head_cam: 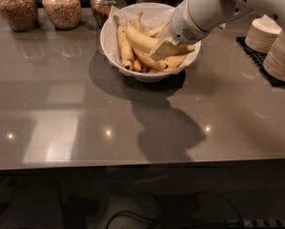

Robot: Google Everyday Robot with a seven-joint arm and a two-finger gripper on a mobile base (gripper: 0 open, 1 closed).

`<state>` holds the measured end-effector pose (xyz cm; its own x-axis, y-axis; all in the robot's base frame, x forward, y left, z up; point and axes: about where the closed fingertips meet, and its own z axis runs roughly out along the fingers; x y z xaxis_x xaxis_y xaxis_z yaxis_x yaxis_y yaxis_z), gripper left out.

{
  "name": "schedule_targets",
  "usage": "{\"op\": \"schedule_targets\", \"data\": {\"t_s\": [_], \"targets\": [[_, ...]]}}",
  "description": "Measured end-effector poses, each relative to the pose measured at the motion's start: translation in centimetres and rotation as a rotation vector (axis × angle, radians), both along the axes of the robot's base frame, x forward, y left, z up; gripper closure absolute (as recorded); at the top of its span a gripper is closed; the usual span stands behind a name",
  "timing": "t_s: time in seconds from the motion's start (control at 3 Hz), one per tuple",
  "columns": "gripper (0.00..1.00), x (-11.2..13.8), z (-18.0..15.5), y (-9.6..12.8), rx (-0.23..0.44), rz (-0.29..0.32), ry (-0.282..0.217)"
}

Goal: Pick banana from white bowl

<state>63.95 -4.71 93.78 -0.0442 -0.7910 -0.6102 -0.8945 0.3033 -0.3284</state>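
Note:
The white bowl (pixel 108 46), lined with crumpled white paper, stands at the back middle of the grey counter. It holds several bananas. The plump, curved pale yellow banana (pixel 141 38) lies on top, raised a little above the thinner speckled ones. My gripper (pixel 162 49) reaches in from the upper right on the white arm (pixel 204 11) and is shut on the right half of this banana, over the bowl's right side. The fingertips are partly hidden against the banana skin.
Three glass jars (pixel 61 6) of grains stand at the back left of the counter (pixel 85 104). Stacks of small white bowls (pixel 270 42) sit on a black mat at the right edge. The counter's front edge runs along the bottom.

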Motion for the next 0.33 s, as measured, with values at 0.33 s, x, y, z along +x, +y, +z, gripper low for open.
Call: {"op": "schedule_targets", "data": {"t_s": [0.33], "targets": [[1.00,-1.62,2.39,0.38,0.058,0.044,0.013]]}}
